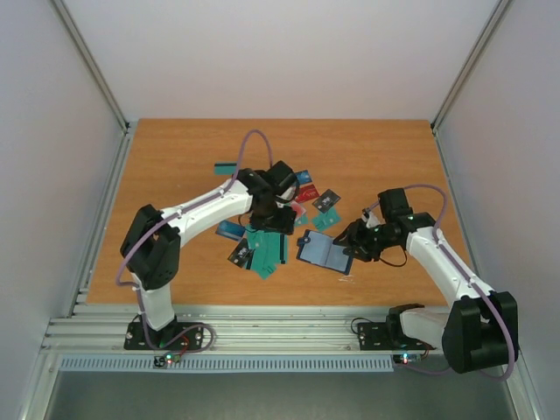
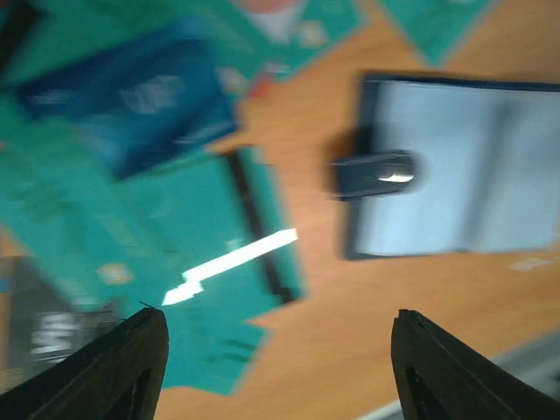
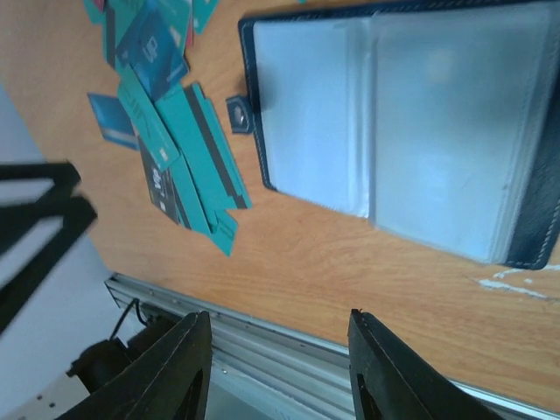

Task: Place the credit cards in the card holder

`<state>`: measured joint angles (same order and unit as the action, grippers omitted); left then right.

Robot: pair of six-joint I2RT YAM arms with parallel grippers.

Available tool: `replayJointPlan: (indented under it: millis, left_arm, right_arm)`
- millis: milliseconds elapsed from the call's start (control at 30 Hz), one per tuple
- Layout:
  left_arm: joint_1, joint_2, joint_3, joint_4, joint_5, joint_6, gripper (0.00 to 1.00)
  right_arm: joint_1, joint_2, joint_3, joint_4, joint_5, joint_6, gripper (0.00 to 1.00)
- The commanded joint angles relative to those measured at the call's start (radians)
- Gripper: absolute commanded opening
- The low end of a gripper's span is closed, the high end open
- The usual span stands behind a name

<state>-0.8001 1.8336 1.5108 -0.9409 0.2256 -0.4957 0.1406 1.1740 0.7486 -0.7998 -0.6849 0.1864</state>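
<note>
The card holder [image 1: 324,254] lies open on the table, showing clear pockets and a dark navy rim with a clasp tab [image 2: 376,171]. It also shows in the left wrist view [image 2: 464,166] and the right wrist view [image 3: 394,131]. Several credit cards, mostly teal [image 1: 264,249], lie in a loose pile left of it, with a blue card [image 2: 131,96] and a dark grey one among them. My left gripper [image 1: 273,219] hovers over the pile, open and empty [image 2: 280,350]. My right gripper [image 1: 352,242] is at the holder's right side, open and empty [image 3: 276,337].
More cards, red and dark grey [image 1: 315,197], lie behind the holder. The metal rail [image 3: 289,350] of the table's near edge runs across the bottom of the right wrist view. Grey walls close the table's left and right sides.
</note>
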Motion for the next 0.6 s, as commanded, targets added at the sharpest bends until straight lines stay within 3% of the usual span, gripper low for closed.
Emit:
replayJointPlan:
  millis: [0, 367, 567]
  left_arm:
    - [0.022, 0.014, -0.003, -0.120, -0.277, 0.031, 0.74]
    - [0.095, 0.198, 0.122, -0.155, -0.317, -0.054, 0.93]
    - [0.134, 0.248, 0.110, -0.117, -0.284, -0.107, 0.98]
  right_arm:
    - [0.064, -0.030, -0.009, -0.013, 0.034, 0.056, 0.46]
    - [0.120, -0.015, -0.007, -0.013, 0.062, 0.072, 0.48]
    - [0.120, 0.051, 0.029, -0.043, 0.056, 0.019, 0.48]
